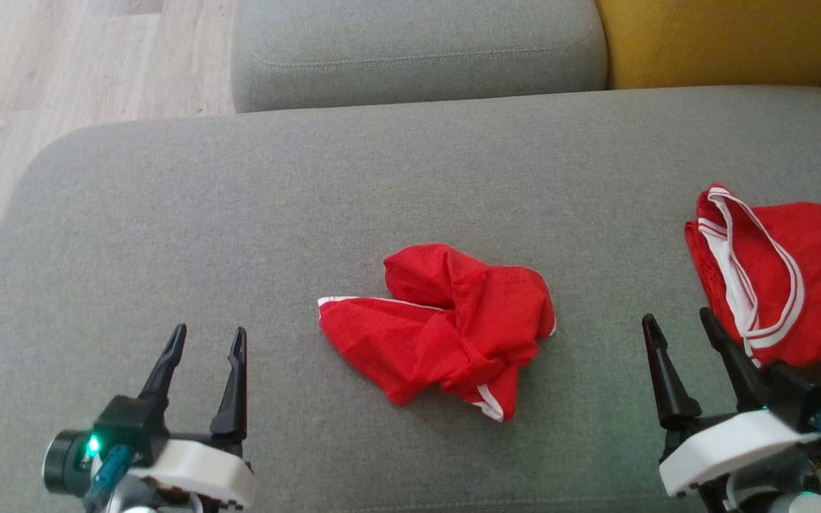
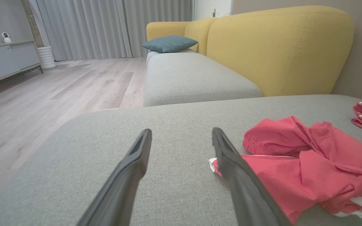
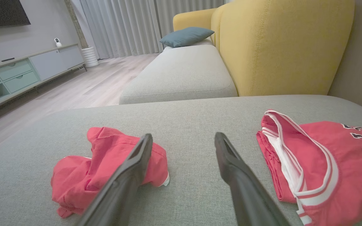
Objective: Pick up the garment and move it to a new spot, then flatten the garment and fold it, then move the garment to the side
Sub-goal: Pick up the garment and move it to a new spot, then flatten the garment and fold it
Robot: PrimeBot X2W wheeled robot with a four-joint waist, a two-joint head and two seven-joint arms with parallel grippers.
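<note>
2 splayed, empty tools: left (image 1: 211, 330), right (image 1: 675, 315)

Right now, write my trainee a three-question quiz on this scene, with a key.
1. True or false: the left fingers are shut on the crumpled red garment.
2. Which lies nearest the right fingers? A. the crumpled red garment B. the numbered red jersey C. a blue pillow
3. Fill in: both red pieces rest on a ____ sofa seat.
Key: 1 false, the fingers stand open and apart from it; 2 B; 3 grey.
</note>
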